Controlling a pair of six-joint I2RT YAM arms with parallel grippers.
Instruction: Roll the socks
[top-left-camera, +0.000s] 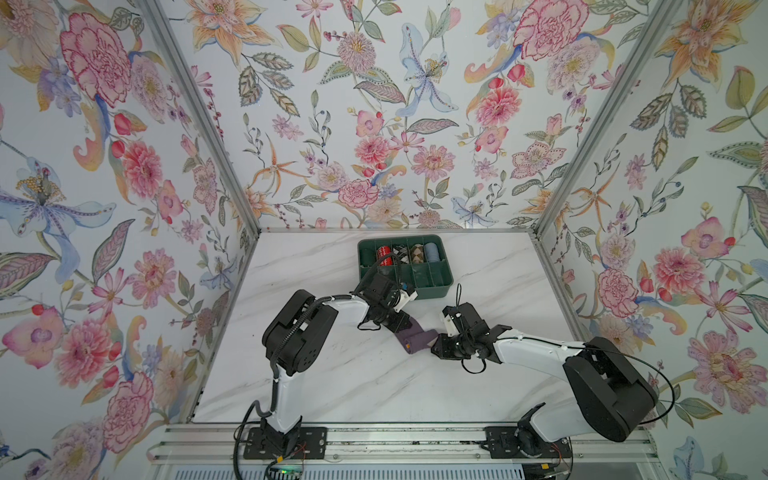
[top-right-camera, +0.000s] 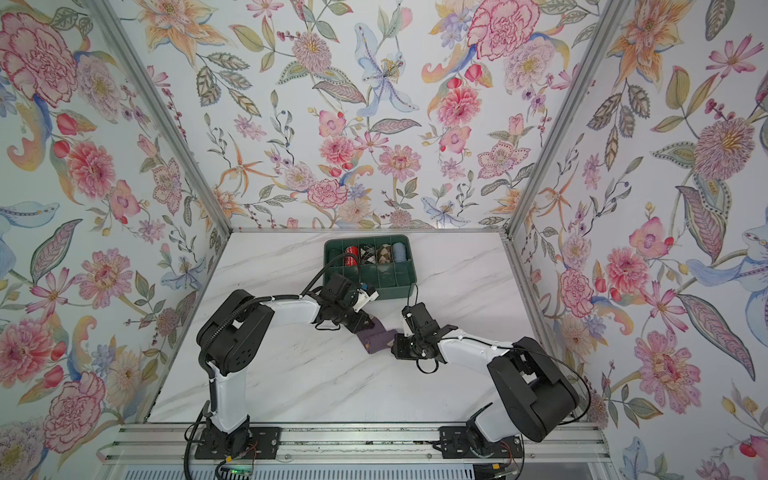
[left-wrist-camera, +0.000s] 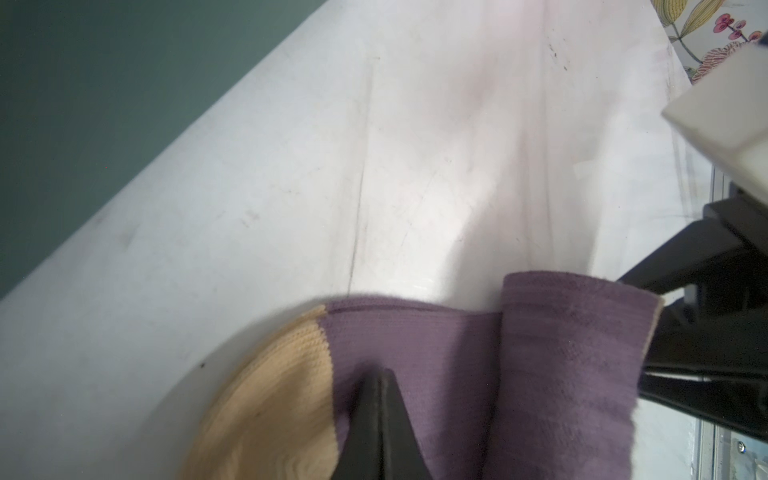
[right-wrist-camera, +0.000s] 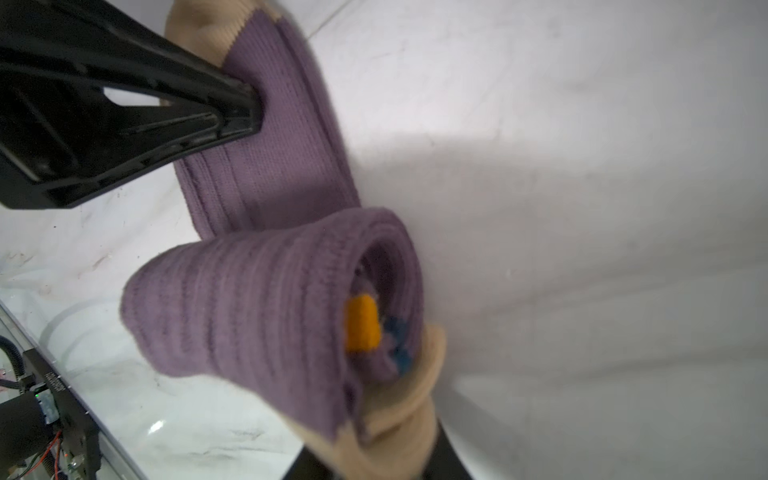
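Purple socks (top-left-camera: 417, 340) | left tool (left-wrist-camera: 381, 376) pins toe; right tool (top-left-camera: 435, 344) grips roll

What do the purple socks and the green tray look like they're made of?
The socks: soft matte knit, probably a cotton blend; rib lines and fuzzy loops show. The tray: dark green, likely moulded plastic, judging by its smooth walls, thin dividers and rounded corners.

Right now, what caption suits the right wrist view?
Left claw pins the flat toe end of the purple socks; the cuff end is rolled.
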